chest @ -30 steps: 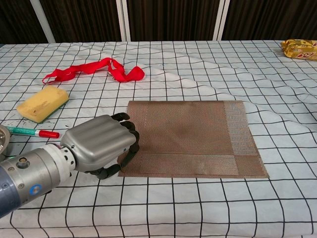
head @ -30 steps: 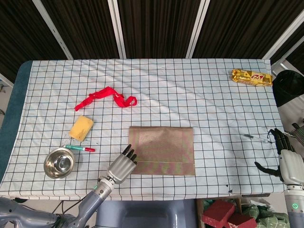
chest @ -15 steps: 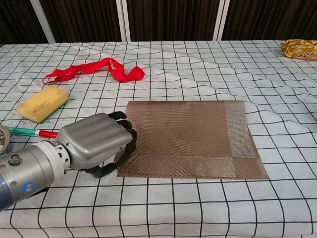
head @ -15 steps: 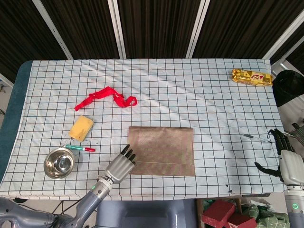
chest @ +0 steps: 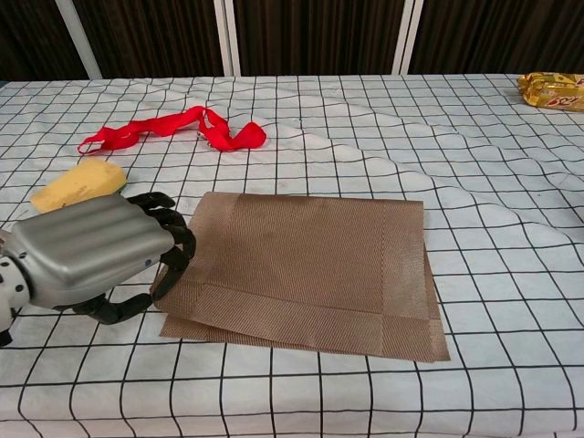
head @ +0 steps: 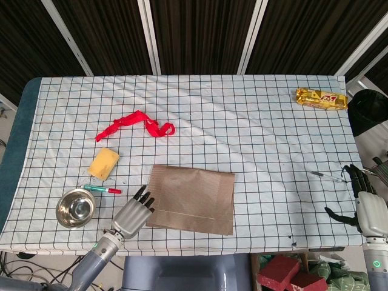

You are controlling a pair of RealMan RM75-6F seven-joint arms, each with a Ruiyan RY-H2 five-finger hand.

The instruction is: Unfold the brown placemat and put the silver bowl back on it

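Left robot hand (chest: 91,251) sits low at the near-left edge of the desk (head: 254,121), forearm rising from below the desk edge and angled up to the right. Palm faces down, back of the hand to the camera. Its dark fingers (chest: 169,239) are curled at the left edge of the placemat (chest: 306,269), with the thumb hooked underneath; the chest view shows the mat's near-left corner raised off the cloth where the fingers meet it, so the hand grips the mat edge. The head view confirms the fingertips lie on the mat's left border.

The placemat lies folded, two layers showing along its near and right edges, skewed slightly to the grid of the cloth, at the near centre of the desk.

Right robot hand (head: 364,203) hangs off the desk's near-right corner, clear of the cloth, fingers spread and holding nothing.

The bowl (head: 76,207) stands upright on the cloth, left of the left hand and apart from the mat. Just beyond it lies a pen (head: 102,189), then a sponge (head: 103,163). Farther back, a red ribbon (head: 136,124) lies crumpled on the left half. A second pen (head: 324,176) lies near the right edge, and a gold packet (head: 321,98) rests at the far-right corner
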